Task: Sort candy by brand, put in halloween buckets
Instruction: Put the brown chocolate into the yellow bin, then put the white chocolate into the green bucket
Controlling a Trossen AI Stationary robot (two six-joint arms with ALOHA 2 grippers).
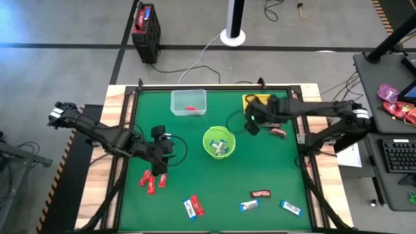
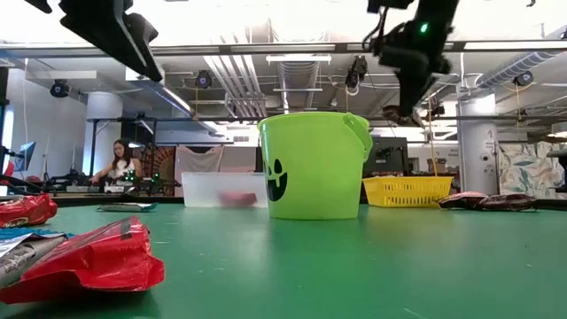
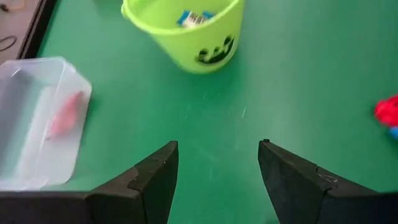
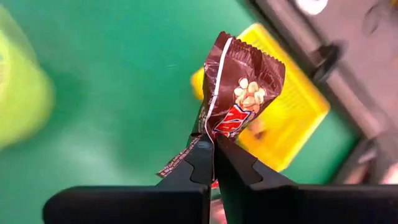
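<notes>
A: Candy status, right side: the right gripper (image 4: 213,152) has its fingers clenched on a brown bar (image 4: 239,93), wrapper standing up out of the fingertips. The yellow basket (image 4: 298,118) lies just beyond and below the fingers.

B: Left side?

A: The left gripper (image 3: 217,168) hangs over the green counter (image 3: 298,81) with fingers released and nothing between them. Ahead of the fingers stands the lime-green bucket (image 3: 186,43), a blue-and-white bar (image 3: 194,17) inside. The clear box (image 3: 37,124) sits to one side of the fingers, holding a red bar (image 3: 64,115).

B: Loose pieces?

A: In the high view, red bars (image 1: 151,180) lie directly beside the left gripper's fingers. Two dark bars (image 1: 278,130) lie just beside the right gripper, next to the basket. More blue-and-white, red and brown bars (image 1: 260,194) lie well apart from both grippers along the near edge.
</notes>
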